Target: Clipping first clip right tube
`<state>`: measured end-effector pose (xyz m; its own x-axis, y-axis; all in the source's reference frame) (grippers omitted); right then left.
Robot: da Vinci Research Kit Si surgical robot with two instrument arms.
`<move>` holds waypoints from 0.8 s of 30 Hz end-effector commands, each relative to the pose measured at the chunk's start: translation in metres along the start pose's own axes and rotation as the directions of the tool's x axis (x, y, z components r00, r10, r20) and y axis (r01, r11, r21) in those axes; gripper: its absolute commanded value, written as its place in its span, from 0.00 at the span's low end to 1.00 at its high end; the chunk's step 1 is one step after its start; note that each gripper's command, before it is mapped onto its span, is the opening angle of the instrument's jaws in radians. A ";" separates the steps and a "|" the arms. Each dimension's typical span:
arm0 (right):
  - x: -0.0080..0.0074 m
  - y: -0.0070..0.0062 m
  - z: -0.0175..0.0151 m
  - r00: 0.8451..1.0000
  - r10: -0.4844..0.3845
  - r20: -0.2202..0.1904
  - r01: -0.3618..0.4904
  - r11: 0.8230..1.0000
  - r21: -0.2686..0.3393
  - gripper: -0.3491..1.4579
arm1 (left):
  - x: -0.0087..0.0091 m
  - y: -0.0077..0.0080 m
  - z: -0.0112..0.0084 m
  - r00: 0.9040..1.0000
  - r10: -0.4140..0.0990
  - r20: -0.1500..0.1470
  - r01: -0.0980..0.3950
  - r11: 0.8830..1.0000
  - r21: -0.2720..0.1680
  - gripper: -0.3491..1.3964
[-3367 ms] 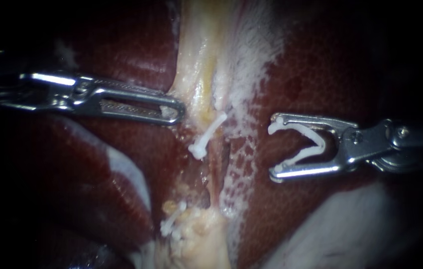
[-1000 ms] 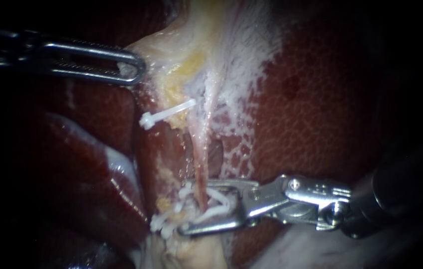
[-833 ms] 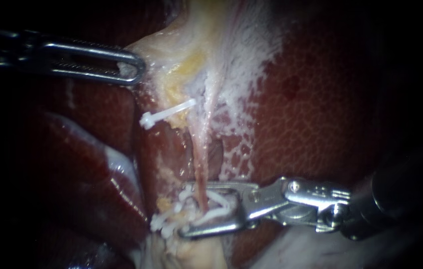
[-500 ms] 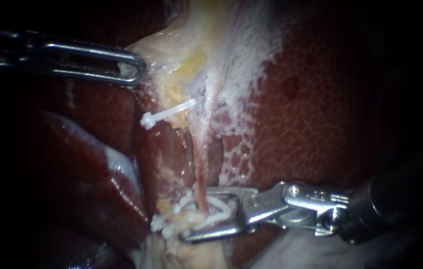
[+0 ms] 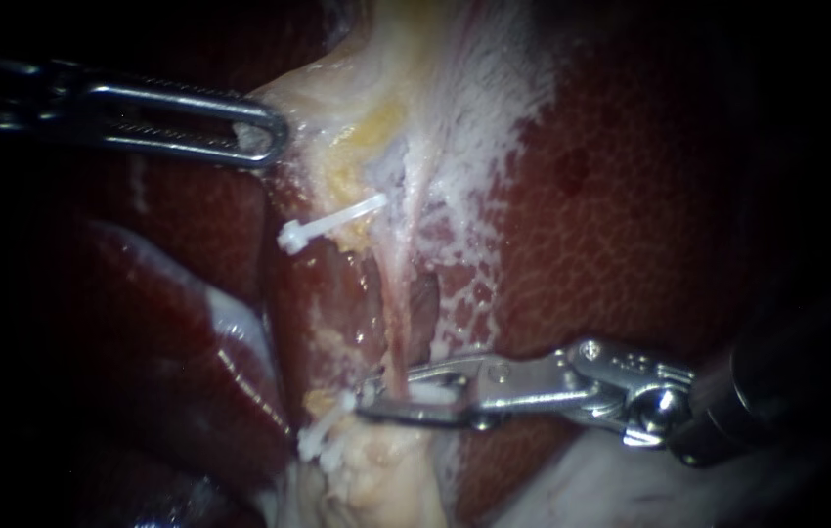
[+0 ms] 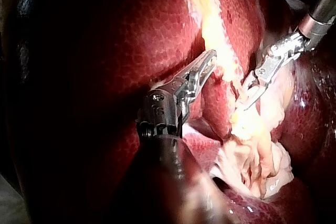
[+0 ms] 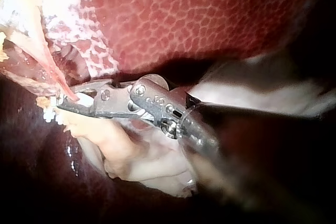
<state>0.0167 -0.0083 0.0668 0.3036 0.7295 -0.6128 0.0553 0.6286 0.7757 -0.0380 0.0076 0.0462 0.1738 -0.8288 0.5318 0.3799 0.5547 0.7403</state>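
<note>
The right tube (image 5: 395, 318) is a thin pink strand running down between the liver lobes. My right instrument (image 5: 386, 396) reaches in from the lower right. Its jaws are shut across the tube's lower end, with a white clip (image 5: 427, 393) pressed between them. In the right wrist view the same jaws (image 7: 65, 102) pinch the pink tube (image 7: 51, 62). At the upper left, my left instrument (image 5: 264, 140) is shut on the edge of the pale yellowish tissue (image 5: 337, 93) and holds it out to the left. The left wrist view shows these jaws (image 6: 209, 59) on that pale band.
A white clip (image 5: 329, 222) sits across the left tube higher up, and another white clip (image 5: 323, 437) lies lower down beside pale fatty tissue (image 5: 376, 474). Dark red liver (image 5: 621, 215) flanks both sides. White frayed film (image 5: 474, 127) covers the upper middle.
My right instrument has come down from mid right with an open clip and set it around the right tube. Its jaws were still open half a second ago and have now shut. My left instrument has drawn the pale tissue up and left.
</note>
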 end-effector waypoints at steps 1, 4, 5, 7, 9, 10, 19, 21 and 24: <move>-0.0001 0.0000 0.0001 1.000 -0.003 0.000 0.003 1.000 0.001 0.10 | 0.0000 0.0000 0.0000 1.000 0.000 0.000 0.000 1.000 0.000 0.13; -0.0002 -0.0001 0.0001 1.000 -0.003 0.000 0.003 1.000 0.001 0.10 | 0.0000 0.0000 0.0000 1.000 0.000 0.000 0.000 1.000 0.000 0.13; -0.0002 -0.0001 0.0001 1.000 -0.003 0.000 0.003 1.000 0.001 0.10 | 0.0000 0.0000 0.0000 1.000 0.000 0.000 0.000 1.000 0.000 0.13; -0.0002 -0.0001 0.0001 1.000 -0.003 0.000 0.003 1.000 0.001 0.09 | 0.0000 0.0000 0.0000 1.000 0.000 0.000 0.000 1.000 0.000 0.13; -0.0002 -0.0001 0.0001 1.000 -0.003 0.000 0.003 1.000 0.001 0.09 | 0.0000 0.0000 0.0000 1.000 0.000 0.000 0.000 1.000 0.000 0.13; -0.0002 -0.0001 0.0001 1.000 -0.003 0.000 0.003 1.000 0.001 0.08 | 0.0000 0.0000 0.0000 1.000 0.000 0.000 0.000 1.000 0.000 0.13; -0.0002 -0.0001 0.0001 1.000 -0.003 0.000 0.003 1.000 0.001 0.07 | 0.0000 0.0000 0.0000 1.000 0.000 0.000 0.000 1.000 0.000 0.12; -0.0002 -0.0001 0.0001 1.000 -0.003 0.000 0.003 1.000 0.001 0.07 | 0.0000 0.0000 0.0000 1.000 0.000 0.000 0.000 1.000 0.000 0.12; -0.0002 -0.0001 0.0001 1.000 -0.003 0.000 0.003 1.000 0.001 0.07 | 0.0000 0.0000 0.0000 1.000 0.000 0.000 0.000 1.000 -0.001 0.12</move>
